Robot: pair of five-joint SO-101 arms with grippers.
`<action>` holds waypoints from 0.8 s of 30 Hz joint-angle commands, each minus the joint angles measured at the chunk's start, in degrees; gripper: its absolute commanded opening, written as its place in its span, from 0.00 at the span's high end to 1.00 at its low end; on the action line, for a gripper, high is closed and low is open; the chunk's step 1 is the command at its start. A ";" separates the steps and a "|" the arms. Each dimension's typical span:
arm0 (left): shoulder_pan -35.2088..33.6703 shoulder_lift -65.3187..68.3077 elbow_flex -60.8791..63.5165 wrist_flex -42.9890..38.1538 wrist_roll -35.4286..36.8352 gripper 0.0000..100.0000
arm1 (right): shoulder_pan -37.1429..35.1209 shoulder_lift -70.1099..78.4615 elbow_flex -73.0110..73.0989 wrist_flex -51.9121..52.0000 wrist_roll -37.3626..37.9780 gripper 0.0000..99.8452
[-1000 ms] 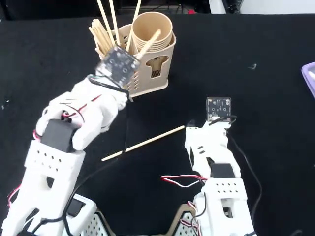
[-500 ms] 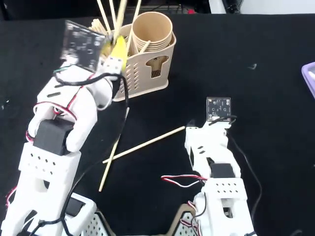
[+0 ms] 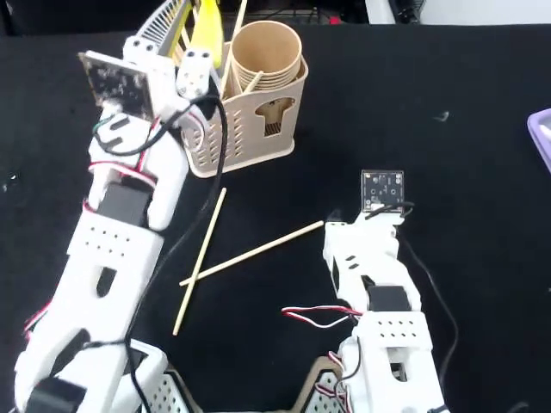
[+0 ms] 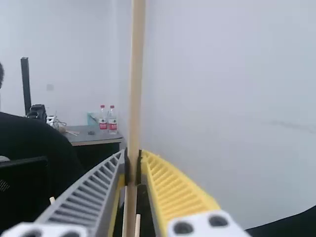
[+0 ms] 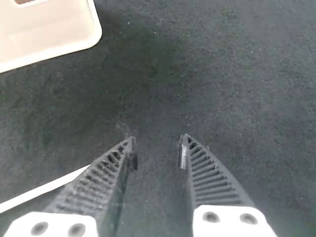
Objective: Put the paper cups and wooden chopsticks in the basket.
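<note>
The beige basket [image 3: 258, 129] stands at the back of the black table and holds stacked paper cups [image 3: 267, 47] and several wooden chopsticks. My left gripper [image 3: 185, 21] is raised at the basket's back left corner, pointing upward. In the left wrist view it [image 4: 132, 155] is shut on an upright chopstick [image 4: 137, 74]. Two chopsticks lie crossed on the table: one steep [image 3: 201, 261], one long and slanted [image 3: 258, 248]. My right gripper [image 3: 331, 219] rests low by the slanted stick's end, open [image 5: 157, 150] and holding nothing; that stick's tip [image 5: 39, 192] lies beside one finger.
A purple object [image 3: 542, 129] pokes in at the right edge. The basket's base corner [image 5: 49, 24] lies ahead of the right gripper. Bare black cloth [image 3: 448, 215] covers the table's right half.
My left arm swung up and to the left from over the basket, its gripper now pointing upward. A second chopstick dropped onto the table, crossing the first. The right arm stayed still.
</note>
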 commanded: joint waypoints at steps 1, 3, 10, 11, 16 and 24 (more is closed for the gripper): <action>-2.59 2.90 -3.91 -1.67 0.62 0.97 | -0.70 -1.19 -1.71 -1.49 -0.44 0.85; -3.30 4.92 -4.35 -1.49 0.62 0.97 | -0.70 -1.19 -1.71 -1.49 -0.44 0.85; -3.74 7.30 2.68 -1.49 5.98 0.97 | -0.79 -1.19 -1.71 -1.49 -0.44 0.85; -3.91 7.21 3.82 -1.49 9.05 0.97 | -0.79 -1.19 -1.71 -1.49 -0.44 0.85; -5.76 7.38 5.58 -1.49 16.79 0.97 | -0.79 -1.10 -1.71 -1.49 -0.44 0.85; -5.85 7.12 4.62 3.08 17.14 0.88 | -0.79 -1.10 -1.71 -1.49 -0.44 0.85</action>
